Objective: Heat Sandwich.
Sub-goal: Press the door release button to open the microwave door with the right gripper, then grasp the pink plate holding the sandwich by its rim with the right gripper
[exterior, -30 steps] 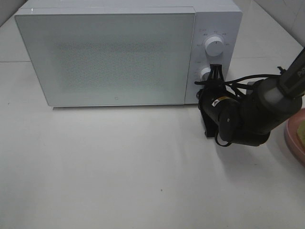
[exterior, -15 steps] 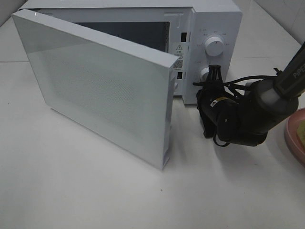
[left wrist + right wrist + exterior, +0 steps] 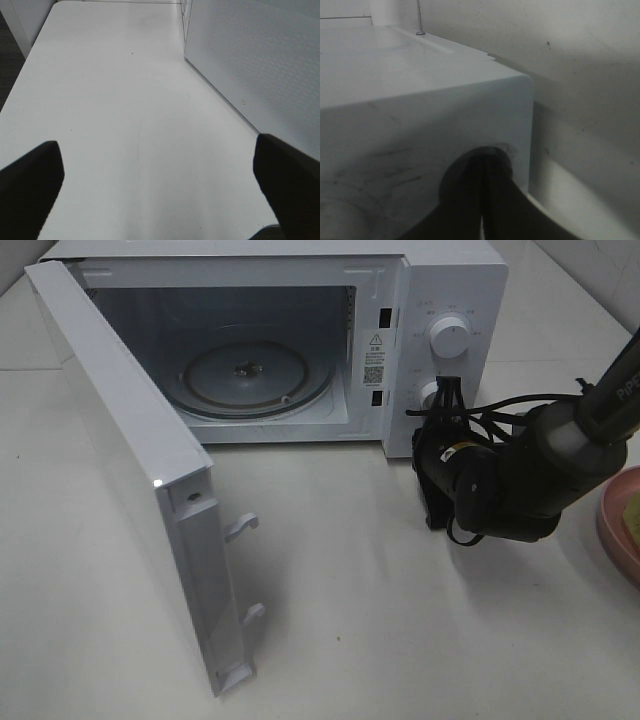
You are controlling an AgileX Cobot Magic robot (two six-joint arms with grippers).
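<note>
At the far right edge of the high view, the sandwich (image 3: pixel 634 512) lies on the pink plate (image 3: pixel 610 532); only a pale yellow sliver of it shows, and both are cut off by the frame. The plate sits on the white table (image 3: pixel 400 630), well apart from the microwave (image 3: pixel 455 270) and on the far side of the right arm from it. The right gripper (image 3: pixel 448 388) has its fingers pressed together, tips up against the lower knob (image 3: pixel 430 396) on the control panel, below the upper knob (image 3: pixel 448 338); the right wrist view shows the closed dark fingers (image 3: pixel 495 200) meeting a round shape on the white front. The microwave's door (image 3: pixel 130 470) stands wide open, hinged on the left, with its inner edge and latch hooks facing the camera. Inside the cavity, a round glass turntable (image 3: pixel 250 375) lies flat on the floor. The left gripper (image 3: pixel 160 190) shows only in its own wrist view, fingers (image 3: pixel 30 185) spread wide over bare table, near the door's dotted outer face.
</note>
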